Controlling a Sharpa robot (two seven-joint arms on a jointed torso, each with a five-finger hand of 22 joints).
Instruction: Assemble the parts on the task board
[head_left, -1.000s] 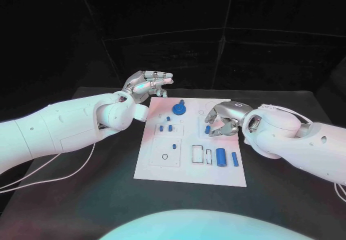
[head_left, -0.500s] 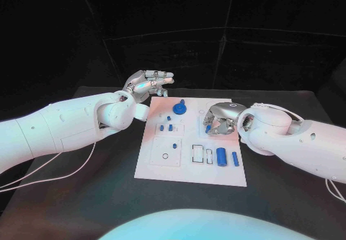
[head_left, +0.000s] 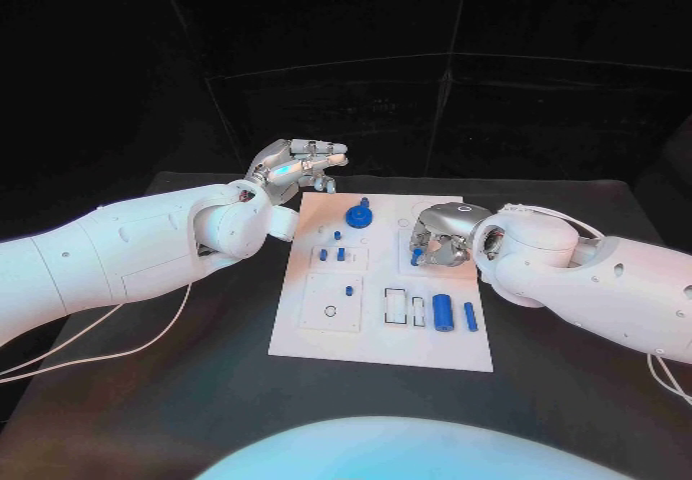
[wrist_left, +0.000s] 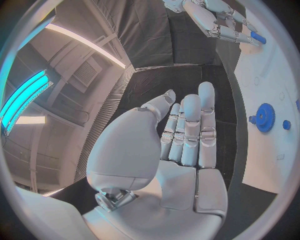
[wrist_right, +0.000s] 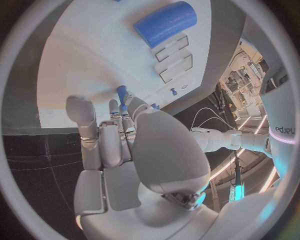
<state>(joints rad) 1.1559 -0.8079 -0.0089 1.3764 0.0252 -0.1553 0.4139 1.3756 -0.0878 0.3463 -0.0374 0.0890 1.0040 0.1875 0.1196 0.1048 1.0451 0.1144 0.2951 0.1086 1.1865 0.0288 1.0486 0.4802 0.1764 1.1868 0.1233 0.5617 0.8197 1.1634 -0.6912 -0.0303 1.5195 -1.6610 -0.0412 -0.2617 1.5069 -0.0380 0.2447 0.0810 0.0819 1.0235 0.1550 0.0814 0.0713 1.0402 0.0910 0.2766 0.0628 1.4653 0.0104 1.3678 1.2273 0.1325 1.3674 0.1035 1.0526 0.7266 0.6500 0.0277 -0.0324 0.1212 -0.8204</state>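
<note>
1. R hand (head_left: 441, 238) fingers curled round small blue peg (wrist_right: 122, 94), tip down on task board (head_left: 382, 345), mid-right area.
2. L hand (head_left: 296, 165) empty, fingers straight & apart, raised off board's far-left corner.
3. Blue gear (head_left: 359, 215) near board's far edge; blue cylinder (head_left: 443, 313) near-right.

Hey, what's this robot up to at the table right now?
It is assembling small blue parts on the white task board. The right hand is over the board's far right side, its fingers closed on a small blue peg. The left hand hovers off the board's far left corner, holding nothing, fingers straight. A blue gear sits at the far end, and a blue cylinder and a thin blue bar lie near the right edge.
</note>
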